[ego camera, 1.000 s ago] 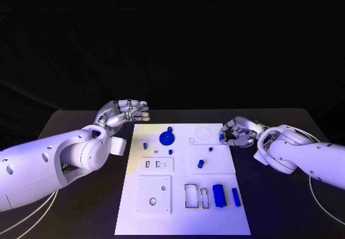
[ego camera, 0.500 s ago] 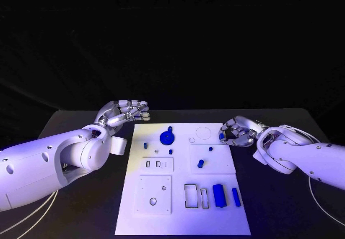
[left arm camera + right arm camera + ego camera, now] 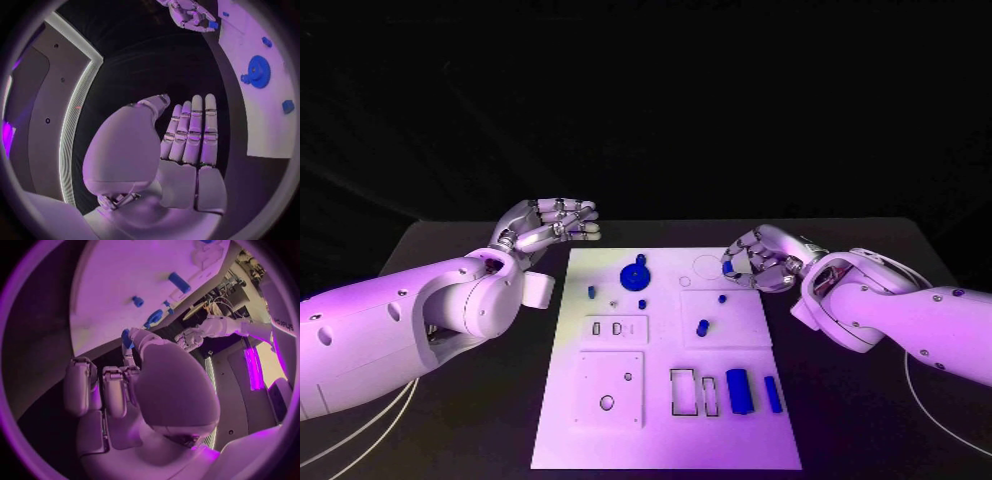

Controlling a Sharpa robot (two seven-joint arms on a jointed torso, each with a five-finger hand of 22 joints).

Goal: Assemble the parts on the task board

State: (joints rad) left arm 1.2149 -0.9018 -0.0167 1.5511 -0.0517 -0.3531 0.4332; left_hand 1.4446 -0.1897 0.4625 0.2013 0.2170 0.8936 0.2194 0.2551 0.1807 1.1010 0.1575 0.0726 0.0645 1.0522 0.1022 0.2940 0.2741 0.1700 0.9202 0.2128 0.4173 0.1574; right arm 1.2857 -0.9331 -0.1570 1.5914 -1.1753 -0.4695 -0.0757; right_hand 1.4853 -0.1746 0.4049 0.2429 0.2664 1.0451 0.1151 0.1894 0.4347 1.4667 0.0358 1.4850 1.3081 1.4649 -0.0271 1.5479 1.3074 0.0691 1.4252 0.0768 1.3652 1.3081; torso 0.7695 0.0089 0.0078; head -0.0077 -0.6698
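Since the earlier frames, the right hand [image 3: 759,262] has shifted inward from beside the board's right edge to over its upper right corner, near the empty ring outline [image 3: 710,267]; it pinches a small blue part [image 3: 728,267] at its fingertips, seen also in the right wrist view [image 3: 127,338]. Left hand [image 3: 548,227] has not moved: it hovers off the board's upper left corner above the desk [image 3: 444,250], holding nothing, its fingers straight and side by side in the left wrist view [image 3: 187,137]. Task board [image 3: 668,440] lies flat at the desk's middle. On it sit a blue gear [image 3: 635,275] toward the upper left, several small blue pegs scattered round the middle [image 3: 702,327], and two blue bars [image 3: 738,391] at the lower right, just beside two empty rectangular slots [image 3: 684,393].
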